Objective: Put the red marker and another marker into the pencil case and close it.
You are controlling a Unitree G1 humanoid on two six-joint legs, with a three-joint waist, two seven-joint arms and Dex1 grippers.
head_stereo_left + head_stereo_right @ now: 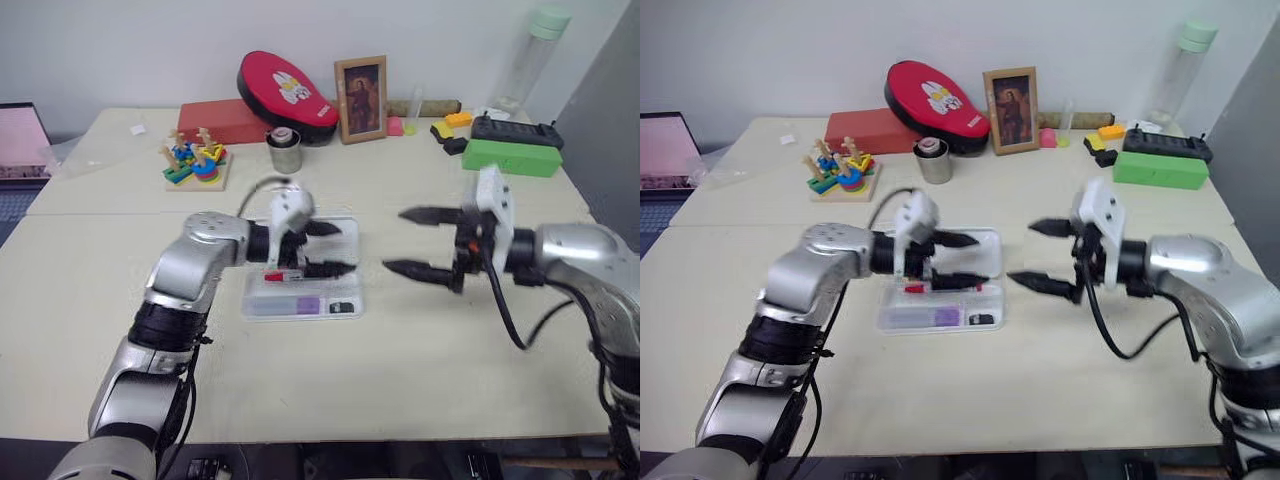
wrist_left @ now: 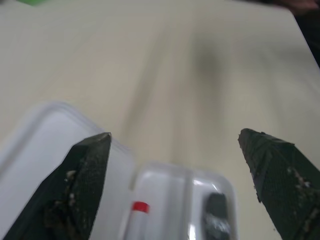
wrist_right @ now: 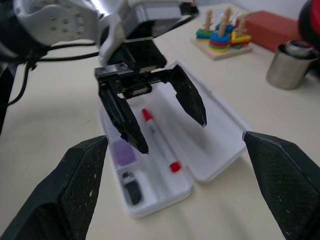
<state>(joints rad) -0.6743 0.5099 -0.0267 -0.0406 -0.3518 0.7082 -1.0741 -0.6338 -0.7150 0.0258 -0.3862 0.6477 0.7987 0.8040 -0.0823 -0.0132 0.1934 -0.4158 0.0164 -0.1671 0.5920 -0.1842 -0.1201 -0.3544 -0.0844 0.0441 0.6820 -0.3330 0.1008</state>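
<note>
The white pencil case (image 3: 215, 142) lies open on the table, lid flat beside its tray. Inside the tray rests the red marker (image 3: 159, 139), a slim white pen with red ends. The lilac highlighter (image 3: 122, 151) lies in a compartment next to it. My left gripper (image 1: 346, 248) hovers open just above the case, nothing between its fingers. My right gripper (image 1: 394, 240) is open too, level in the air to the right of the case, pointing at the left gripper and holding nothing.
A small black item (image 1: 341, 307) sits in the tray's corner. At the back stand a red padded oval case (image 1: 285, 95), a picture frame (image 1: 361, 98), a metal cup (image 1: 285, 150), a wooden stacking toy (image 1: 195, 160), a green box (image 1: 510, 155) and a tall bottle (image 1: 530, 60).
</note>
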